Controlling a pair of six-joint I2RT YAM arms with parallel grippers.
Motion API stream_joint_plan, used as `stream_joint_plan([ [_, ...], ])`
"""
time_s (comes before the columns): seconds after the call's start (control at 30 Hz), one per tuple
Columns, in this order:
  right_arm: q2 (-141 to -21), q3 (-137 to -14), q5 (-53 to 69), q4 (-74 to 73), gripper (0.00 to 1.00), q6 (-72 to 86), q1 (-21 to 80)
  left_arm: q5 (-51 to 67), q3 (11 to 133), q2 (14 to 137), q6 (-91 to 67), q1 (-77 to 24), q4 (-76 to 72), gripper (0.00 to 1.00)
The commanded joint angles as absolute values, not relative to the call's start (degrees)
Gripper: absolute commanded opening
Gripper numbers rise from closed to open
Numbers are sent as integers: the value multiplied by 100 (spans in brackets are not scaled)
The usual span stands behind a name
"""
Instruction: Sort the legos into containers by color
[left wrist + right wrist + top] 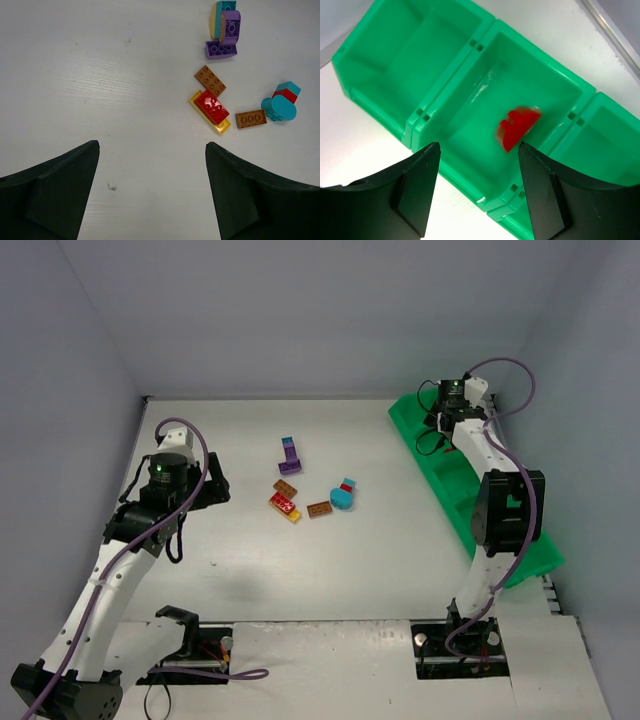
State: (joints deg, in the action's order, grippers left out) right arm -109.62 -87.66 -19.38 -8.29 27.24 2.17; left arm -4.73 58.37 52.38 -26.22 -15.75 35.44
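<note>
Hovering over the green tray [447, 70], the right end effector [479, 150] stood jaws apart, a blurred red brick [517, 127] in the compartment [470, 95] beneath; rising straight looked safest.

The left arm [95, 605], at eight o'clock, and the right arm [478, 448], at three, are white with black joints and purple cables [203, 452]. The left claw [151, 144] has matte black wedge fingers [55, 195].

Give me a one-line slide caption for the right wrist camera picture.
Right gripper open above the green tray, a blurred red brick in the compartment below.
</note>
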Motion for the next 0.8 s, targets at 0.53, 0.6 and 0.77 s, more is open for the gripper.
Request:
stream_joint_plan([
  [0.53,-10545,-8156,1432,167,77,44,3418,-404,6003,5124,-2637,-1608,3524,80],
  [0.6,-10730,-8322,1389,176,77,-17,3794,-430,6012,5080,-2619,-1608,3577,80],
  [0.77,-11311,-8683,1319,167,75,-185,4315,-562,6029,4940,-2566,-1608,3770,80],
])
